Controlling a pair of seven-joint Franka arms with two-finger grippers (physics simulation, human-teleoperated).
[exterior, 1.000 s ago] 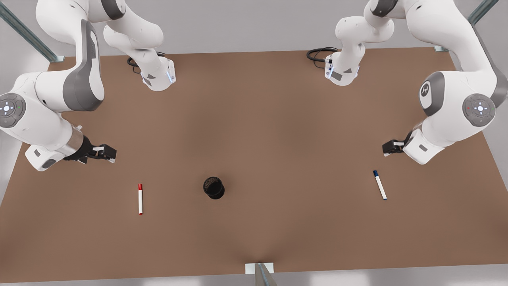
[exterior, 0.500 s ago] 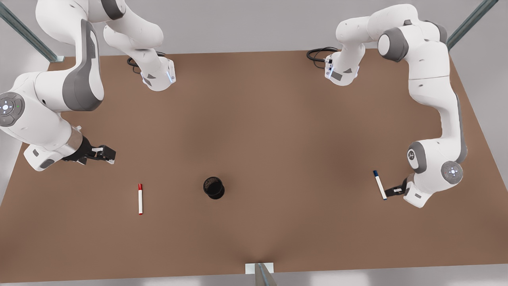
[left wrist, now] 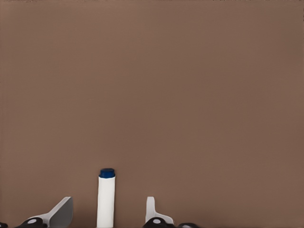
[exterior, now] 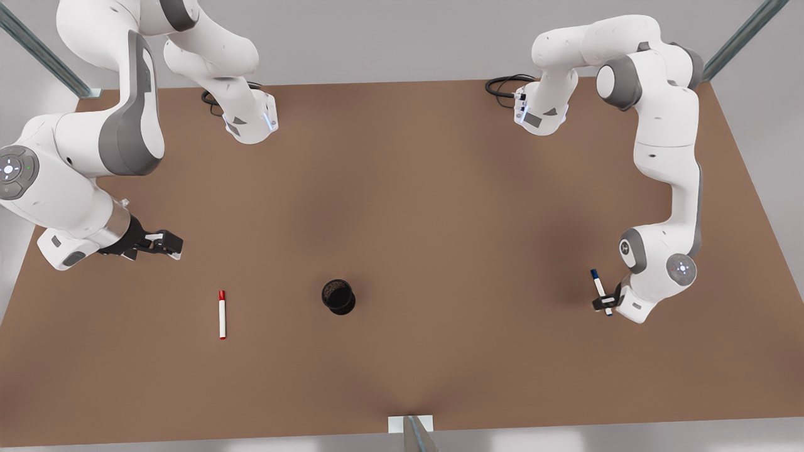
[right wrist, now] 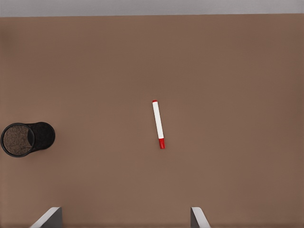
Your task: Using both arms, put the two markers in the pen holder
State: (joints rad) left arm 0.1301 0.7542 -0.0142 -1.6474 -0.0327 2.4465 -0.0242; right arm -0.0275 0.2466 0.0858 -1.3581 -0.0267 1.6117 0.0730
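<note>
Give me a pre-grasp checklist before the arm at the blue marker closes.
1. Blue marker centred between the left end effector fingers: ok, with a gap on each side in the left wrist view.
2. Left end effector open: ok.
3. Blue marker flat on the table: ok.
4. Fingers low enough to catch the barrel: cannot tell.
5. Pen holder upright, nothing in it: ok.
6. Right end effector open and apart from the red marker: ok, that arm waits.
</note>
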